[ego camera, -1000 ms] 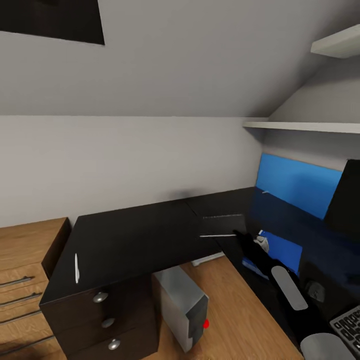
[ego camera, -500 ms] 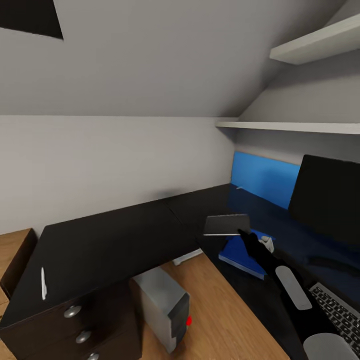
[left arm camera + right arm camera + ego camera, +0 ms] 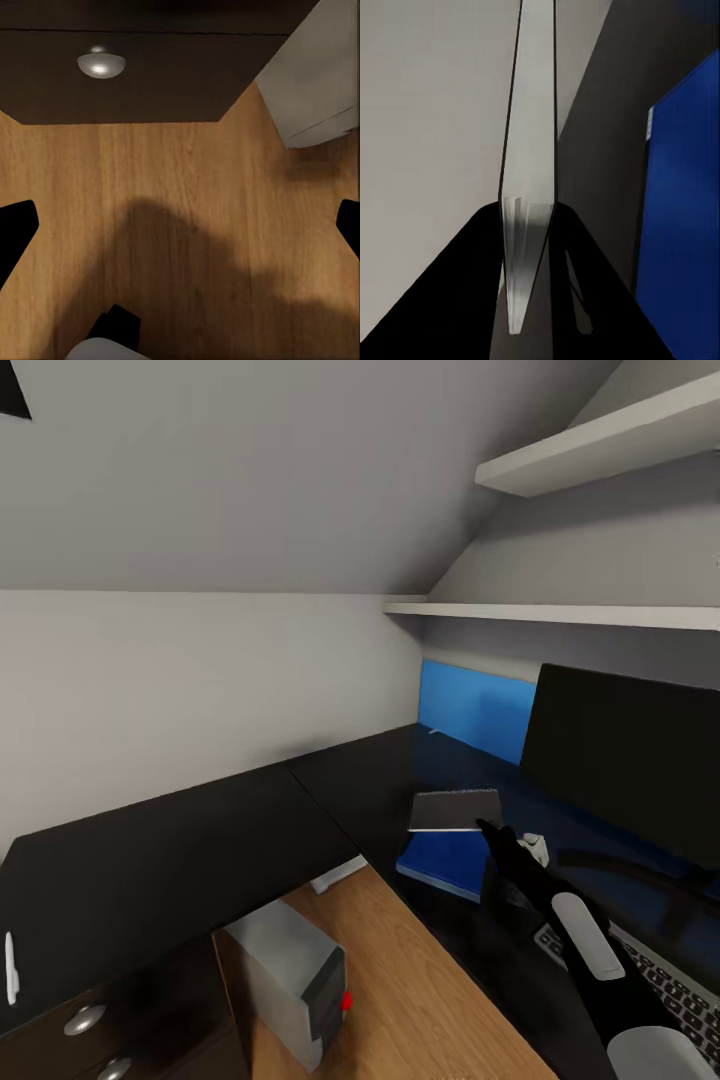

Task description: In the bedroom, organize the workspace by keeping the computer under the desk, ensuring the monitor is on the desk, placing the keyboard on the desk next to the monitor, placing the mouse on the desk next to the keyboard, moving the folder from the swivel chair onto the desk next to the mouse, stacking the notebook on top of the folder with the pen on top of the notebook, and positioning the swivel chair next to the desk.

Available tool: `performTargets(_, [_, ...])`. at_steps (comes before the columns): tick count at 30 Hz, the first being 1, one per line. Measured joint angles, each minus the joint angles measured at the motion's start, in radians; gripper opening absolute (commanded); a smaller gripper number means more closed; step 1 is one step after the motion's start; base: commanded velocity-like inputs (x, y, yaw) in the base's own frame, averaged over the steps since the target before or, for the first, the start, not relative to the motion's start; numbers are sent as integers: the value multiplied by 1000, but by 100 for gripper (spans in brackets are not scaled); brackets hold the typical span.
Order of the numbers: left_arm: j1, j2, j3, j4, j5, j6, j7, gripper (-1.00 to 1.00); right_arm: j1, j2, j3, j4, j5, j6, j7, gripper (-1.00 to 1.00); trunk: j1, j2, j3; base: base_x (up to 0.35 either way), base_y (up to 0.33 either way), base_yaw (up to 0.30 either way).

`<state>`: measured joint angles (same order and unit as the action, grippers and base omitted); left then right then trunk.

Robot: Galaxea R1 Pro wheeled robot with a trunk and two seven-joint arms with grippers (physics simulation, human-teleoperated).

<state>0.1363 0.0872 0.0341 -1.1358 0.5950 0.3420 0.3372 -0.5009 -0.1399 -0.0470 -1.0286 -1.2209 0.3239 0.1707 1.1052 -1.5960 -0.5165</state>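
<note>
My right gripper (image 3: 487, 826) is shut on the thin grey notebook (image 3: 455, 810), holding it flat in the air just above the far edge of the blue folder (image 3: 443, 863). The folder lies on the black desk (image 3: 180, 850) in front of the monitor (image 3: 625, 760). In the right wrist view the notebook (image 3: 529, 172) shows edge-on between my fingers, the folder (image 3: 682, 217) beside it. My arm hides part of the keyboard (image 3: 655, 972). The white pen (image 3: 10, 968) lies far left on the desk. The computer (image 3: 290, 980) stands under the desk. My left gripper (image 3: 180, 225) hangs open over the floor. Mouse and swivel chair are out of view.
A blue wall panel (image 3: 475, 710) sits behind the desk corner, with two white shelves (image 3: 600, 450) above the monitor. Dark drawers with silver knobs (image 3: 85, 1019) are under the desk's left end. Oak floor (image 3: 400, 980) lies between the desk wings.
The head view has swung to the right. My right gripper has carried the notebook from the desk corner over to the folder, where it now hangs above the folder's far edge.
</note>
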Motion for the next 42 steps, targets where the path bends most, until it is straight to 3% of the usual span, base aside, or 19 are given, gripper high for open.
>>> performTargets(7, [0,0,0,0,-3,0,-1,100,0,1,1,8,0,4,1,-100,0,0,0,0,0,-20])
performTargets(10, [9,-17,17,17,-4,-17,-18,100,17,15,-16,-8,-14,-1,-17,-100,0,0,0,0,0,0])
performTargets(16, [15,-51,24,50,-5,-25,-18,100,26,17,-49,-5,-16,-2,-52,-100,0,0,0,0,0,0])
performTargets(42, [17,-52,25,68,-8,-25,-18,100,26,23,-48,8,-26,-1,-177,-100,0,0,0,6,10,0])
